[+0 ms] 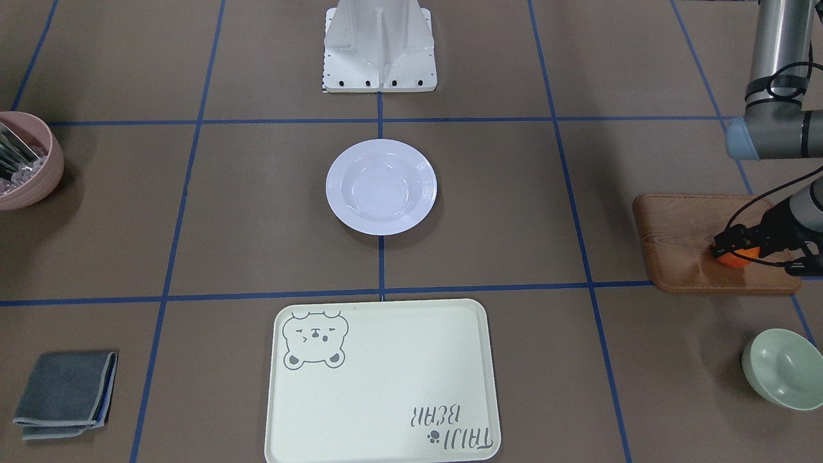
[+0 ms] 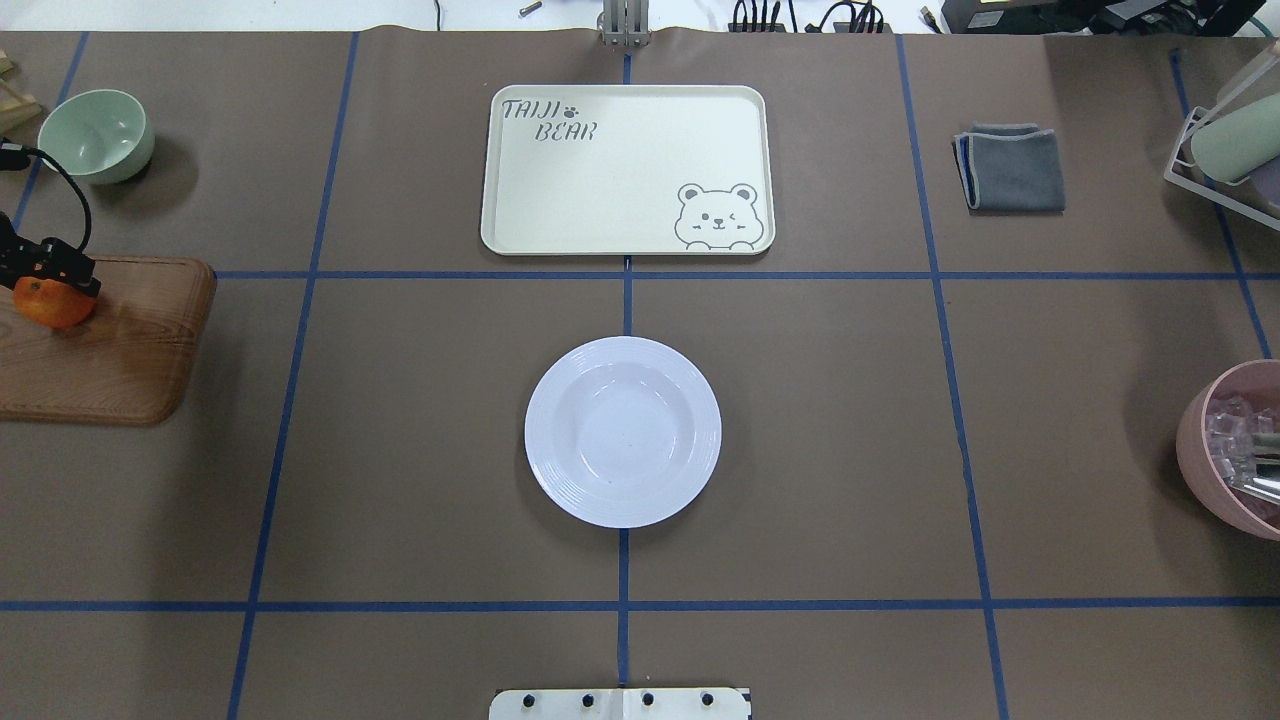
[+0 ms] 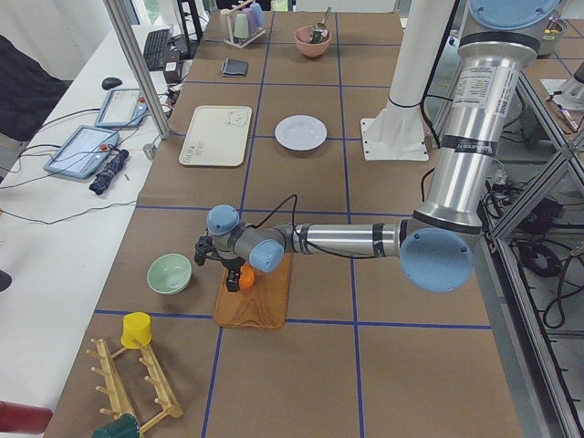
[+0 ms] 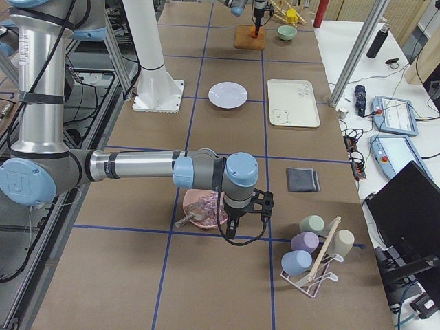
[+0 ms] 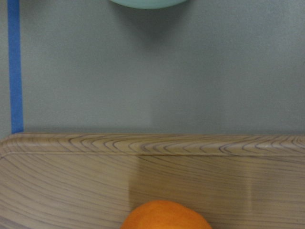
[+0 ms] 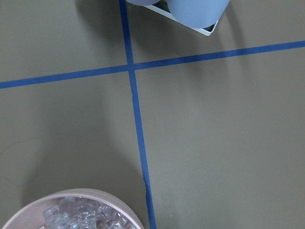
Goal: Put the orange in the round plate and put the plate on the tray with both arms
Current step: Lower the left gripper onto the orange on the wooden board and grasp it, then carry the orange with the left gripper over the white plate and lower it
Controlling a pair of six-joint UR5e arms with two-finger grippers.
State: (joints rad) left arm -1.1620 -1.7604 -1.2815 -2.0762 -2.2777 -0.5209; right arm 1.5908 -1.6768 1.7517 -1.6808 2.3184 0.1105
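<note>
The orange [image 2: 55,308] rests on a brown wooden board [image 2: 120,350] at the table's left end. My left gripper [image 2: 48,280] is down over its top, and I cannot tell whether the fingers are closed on it. In the left wrist view the orange [image 5: 164,217] fills the bottom edge. The white round plate [image 2: 622,430] stands empty at the table's middle. Beyond it lies the cream bear tray [image 2: 620,170], also empty. My right gripper [image 4: 235,229] hangs beside a pink bowl, shown only in the exterior right view, and it is open.
A mint-green bowl [image 2: 97,135] sits beyond the board. A folded grey cloth [image 2: 1010,168] lies far right of the tray. The pink bowl [image 2: 1192,440] with clear pieces is at the right edge. A rack of cups [image 4: 313,254] stands near it.
</note>
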